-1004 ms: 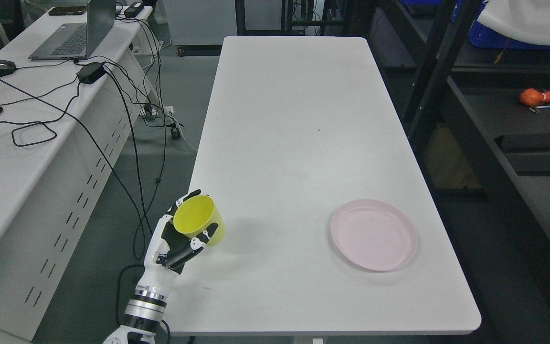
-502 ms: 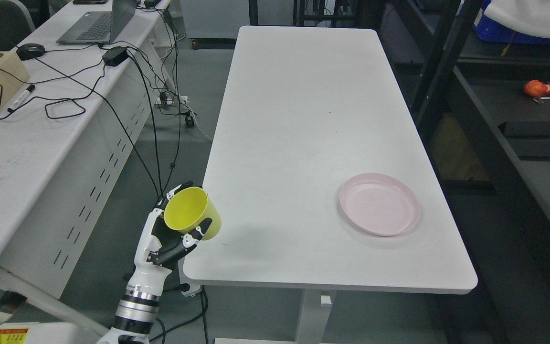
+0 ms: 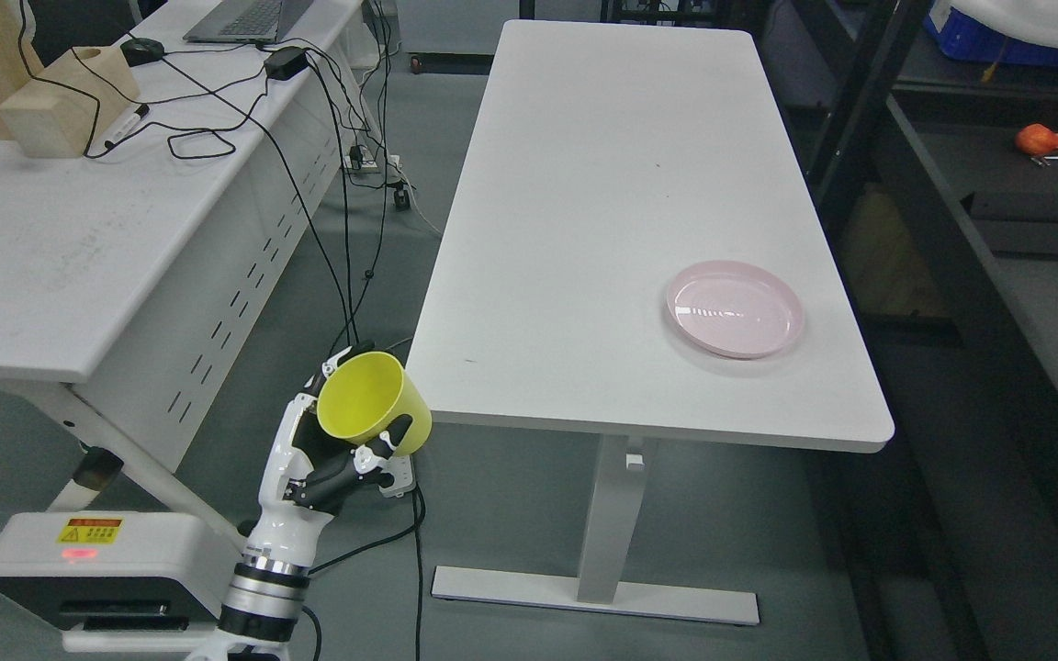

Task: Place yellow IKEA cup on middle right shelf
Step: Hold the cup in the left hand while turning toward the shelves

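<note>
Left hand: enters from the lower left, white and black, fingers curled around a yellow cup and gripping it by the wall. Yellow cup: held in the air, tilted, mouth facing up and toward the camera, inside bare; it hangs off the near left corner of the white table, just beside the edge and over the grey floor, not resting on any surface. Right hand: not visible. White table: long, rectangular, on a white pedestal leg with a flat foot; it carries one pink plate near its right edge toward the near end, well apart from the cup. Shelf rack: dark metal, along the right side of the view, with black uprights; on one level lies a small orange object, too small to identify. A blue bin with something white above it sits at the upper right. Desk: white, at the left, with a perforated front panel; on it a laptop, a black mouse, a power adapter, a marker, a light wooden block and several black cables trailing to the floor. White base unit with a yellow warning label at the lower left.
</note>
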Robot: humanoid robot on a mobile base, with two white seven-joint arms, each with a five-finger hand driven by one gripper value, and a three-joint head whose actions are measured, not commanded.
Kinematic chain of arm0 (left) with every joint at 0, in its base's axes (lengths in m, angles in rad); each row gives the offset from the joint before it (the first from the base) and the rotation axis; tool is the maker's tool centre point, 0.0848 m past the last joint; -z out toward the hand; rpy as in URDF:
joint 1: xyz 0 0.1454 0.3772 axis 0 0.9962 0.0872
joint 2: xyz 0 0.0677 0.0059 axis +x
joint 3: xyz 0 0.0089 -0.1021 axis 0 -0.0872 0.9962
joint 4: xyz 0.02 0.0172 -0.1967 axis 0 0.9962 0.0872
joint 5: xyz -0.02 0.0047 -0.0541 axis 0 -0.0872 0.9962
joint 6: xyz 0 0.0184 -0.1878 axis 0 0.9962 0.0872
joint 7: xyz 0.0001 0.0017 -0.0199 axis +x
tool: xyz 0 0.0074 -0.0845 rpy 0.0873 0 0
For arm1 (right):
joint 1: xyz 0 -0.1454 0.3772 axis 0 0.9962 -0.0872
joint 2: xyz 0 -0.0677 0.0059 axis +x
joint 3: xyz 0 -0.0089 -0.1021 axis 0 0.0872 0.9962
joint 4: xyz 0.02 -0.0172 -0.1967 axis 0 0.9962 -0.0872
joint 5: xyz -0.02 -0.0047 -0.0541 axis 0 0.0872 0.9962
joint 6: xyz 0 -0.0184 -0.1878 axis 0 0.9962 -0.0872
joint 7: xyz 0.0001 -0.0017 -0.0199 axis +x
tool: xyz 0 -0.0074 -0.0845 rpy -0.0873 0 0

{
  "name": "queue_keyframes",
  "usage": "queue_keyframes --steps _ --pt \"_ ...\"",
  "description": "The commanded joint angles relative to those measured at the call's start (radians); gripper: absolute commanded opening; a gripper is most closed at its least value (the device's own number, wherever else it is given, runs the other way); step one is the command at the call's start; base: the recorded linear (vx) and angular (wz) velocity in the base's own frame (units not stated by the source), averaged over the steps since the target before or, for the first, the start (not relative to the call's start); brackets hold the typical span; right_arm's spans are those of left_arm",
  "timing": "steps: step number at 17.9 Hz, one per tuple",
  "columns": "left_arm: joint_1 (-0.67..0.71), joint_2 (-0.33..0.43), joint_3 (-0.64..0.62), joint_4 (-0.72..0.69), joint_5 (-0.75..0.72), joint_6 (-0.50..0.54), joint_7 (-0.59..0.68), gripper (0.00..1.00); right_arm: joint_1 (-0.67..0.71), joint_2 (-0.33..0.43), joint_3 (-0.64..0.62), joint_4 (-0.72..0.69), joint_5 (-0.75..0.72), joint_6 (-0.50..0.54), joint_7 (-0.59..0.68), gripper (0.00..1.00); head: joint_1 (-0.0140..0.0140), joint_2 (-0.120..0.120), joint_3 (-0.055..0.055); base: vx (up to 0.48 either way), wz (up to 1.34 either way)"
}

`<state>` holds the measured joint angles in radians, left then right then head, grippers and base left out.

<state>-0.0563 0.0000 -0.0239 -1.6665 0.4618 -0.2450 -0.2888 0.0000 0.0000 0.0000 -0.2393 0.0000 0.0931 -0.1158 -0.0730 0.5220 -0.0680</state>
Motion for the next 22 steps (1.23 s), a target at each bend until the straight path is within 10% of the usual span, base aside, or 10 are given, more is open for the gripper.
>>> queue_keyframes --steps 1,22 --pt "0.001 0.017 -0.024 -0.024 0.001 0.0 0.0 0.01 0.014 -0.017 0.017 0.0 -0.025 0.001 -0.001 0.99 0.0 0.0 0.0 -0.284 -0.19" --pt "-0.005 0.017 -0.054 -0.03 0.024 0.0 -0.001 0.01 0.014 -0.017 0.017 0.0 -0.025 0.001 -0.001 0.99 0.0 0.0 0.0 -0.249 -0.65"
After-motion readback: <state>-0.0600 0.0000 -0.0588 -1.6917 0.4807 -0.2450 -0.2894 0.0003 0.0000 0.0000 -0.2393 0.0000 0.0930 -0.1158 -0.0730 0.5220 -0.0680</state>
